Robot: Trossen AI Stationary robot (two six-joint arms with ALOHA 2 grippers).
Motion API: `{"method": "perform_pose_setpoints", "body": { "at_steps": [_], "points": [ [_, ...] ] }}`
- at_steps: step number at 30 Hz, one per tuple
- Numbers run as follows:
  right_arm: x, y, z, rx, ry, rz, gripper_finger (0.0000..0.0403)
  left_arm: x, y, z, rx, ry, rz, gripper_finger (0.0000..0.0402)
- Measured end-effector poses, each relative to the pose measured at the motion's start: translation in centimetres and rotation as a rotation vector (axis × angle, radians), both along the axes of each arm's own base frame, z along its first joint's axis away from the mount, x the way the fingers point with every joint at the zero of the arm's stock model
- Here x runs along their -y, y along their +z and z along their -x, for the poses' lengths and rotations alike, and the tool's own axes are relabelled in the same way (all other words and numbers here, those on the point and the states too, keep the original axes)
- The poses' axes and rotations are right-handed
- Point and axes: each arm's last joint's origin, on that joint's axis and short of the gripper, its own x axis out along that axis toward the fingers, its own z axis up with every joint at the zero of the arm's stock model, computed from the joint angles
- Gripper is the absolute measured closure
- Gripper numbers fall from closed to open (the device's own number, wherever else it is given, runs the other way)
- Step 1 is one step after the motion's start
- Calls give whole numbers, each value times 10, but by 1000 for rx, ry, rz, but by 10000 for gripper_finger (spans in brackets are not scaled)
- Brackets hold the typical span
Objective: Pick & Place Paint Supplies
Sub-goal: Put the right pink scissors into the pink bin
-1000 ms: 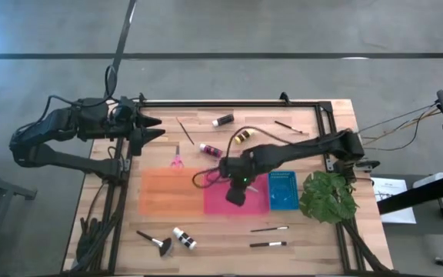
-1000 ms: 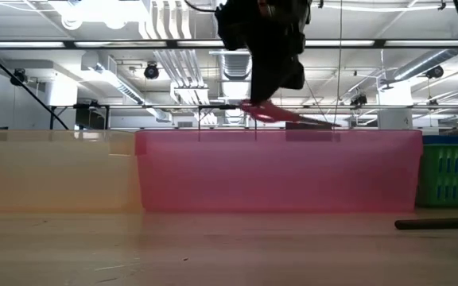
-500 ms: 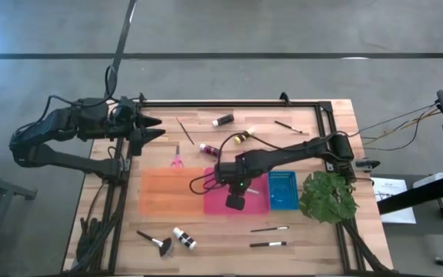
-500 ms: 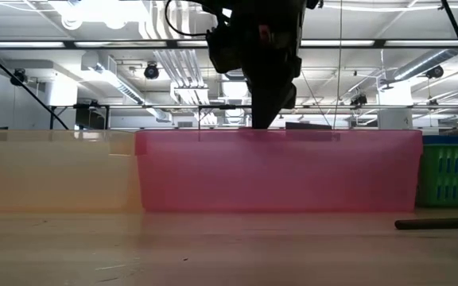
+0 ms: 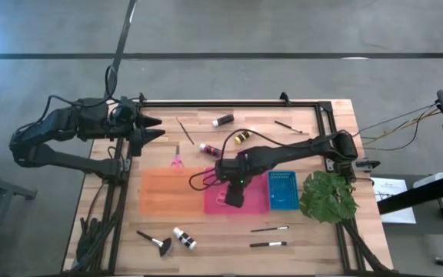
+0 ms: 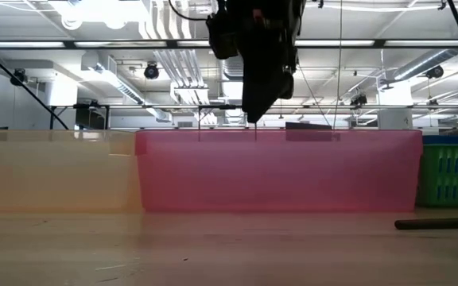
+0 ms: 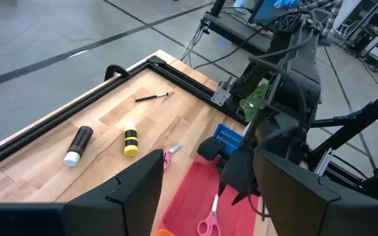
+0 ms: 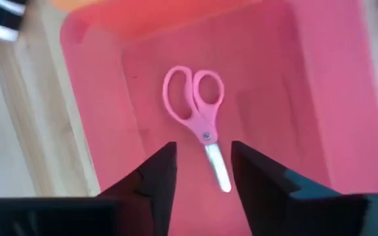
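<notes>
A pair of pink-handled scissors (image 8: 199,121) lies flat on the floor of the pink tray (image 5: 256,201). My right gripper (image 8: 202,172) hangs open just above it, a finger on either side of the blade tip and clear of it. In the low view its fingertips (image 6: 254,115) stand just over the tray's rim. My left gripper (image 5: 154,128) waits open at the table's far left. A second pair of pink scissors (image 5: 176,159) lies on the table. So do pink (image 5: 210,148), yellow (image 5: 241,138), black (image 5: 222,120) and white (image 5: 184,238) bottles and thin brushes (image 5: 270,228).
An orange tray (image 5: 174,192) stands left of the pink one and a blue tray (image 5: 283,190) right of it. A green leafy plant (image 5: 328,196) sits at the right edge. A black frame (image 5: 229,102) runs along the table's far and side edges.
My right gripper came down into the pink tray with the pink scissors. It opened, let them go and rose a little. The scissors, held above the rim a second ago, now lie flat on the tray floor.
</notes>
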Motion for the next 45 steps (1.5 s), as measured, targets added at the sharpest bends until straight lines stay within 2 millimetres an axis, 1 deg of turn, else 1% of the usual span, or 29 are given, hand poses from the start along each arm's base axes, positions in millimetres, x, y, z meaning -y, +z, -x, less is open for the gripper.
{"method": "perform_pose_setpoints", "body": {
  "at_steps": [2, 4, 7, 9, 12, 14, 15, 18, 22, 26, 30, 35, 40, 45],
  "points": [
    [6, 10, 4, 18, -36, 35, 249, 0, 0, 0, -1, 0, 0, 154],
    [17, 26, 10, 60, -76, 60, 247, 0, 0, 0, -1, -1, 0, 154],
    [44, 48, 20, 109, -165, 69, 246, 0, 0, 0, -6, -7, -7, 154],
    [67, 56, 26, 123, -248, 64, 246, 0, -1, 0, -9, -11, -16, 154],
    [102, 60, 35, 98, -390, 22, 249, 0, -3, -1, -14, -12, -18, 154],
    [121, 59, 41, 68, -436, -26, 259, 0, -7, -3, -23, -12, -17, 154],
    [129, 56, 44, 40, -448, -32, 266, 0, -9, -4, -29, -11, -14, 154],
    [143, 47, 50, -33, -457, -1, 293, 0, -15, -7, -46, -14, -9, 154],
    [147, 35, 49, -66, -419, 23, 329, 0, -22, -11, -55, -20, -4, 154],
    [144, 20, 42, -101, -387, 41, 348, -1, -25, -13, -57, -20, -3, 154],
    [144, 4, 33, -118, -360, 44, 351, -1, -26, -13, -57, -20, -3, 154],
    [144, -23, 24, -183, -339, 39, 351, 0, -24, -13, -34, -26, -3, 154],
    [146, -45, 17, -232, -319, 31, 351, 0, -21, -13, -19, -27, -4, 154],
    [143, -55, 13, -247, -301, 0, 351, 0, -20, -13, -12, -30, -3, 154]
  ]
}}
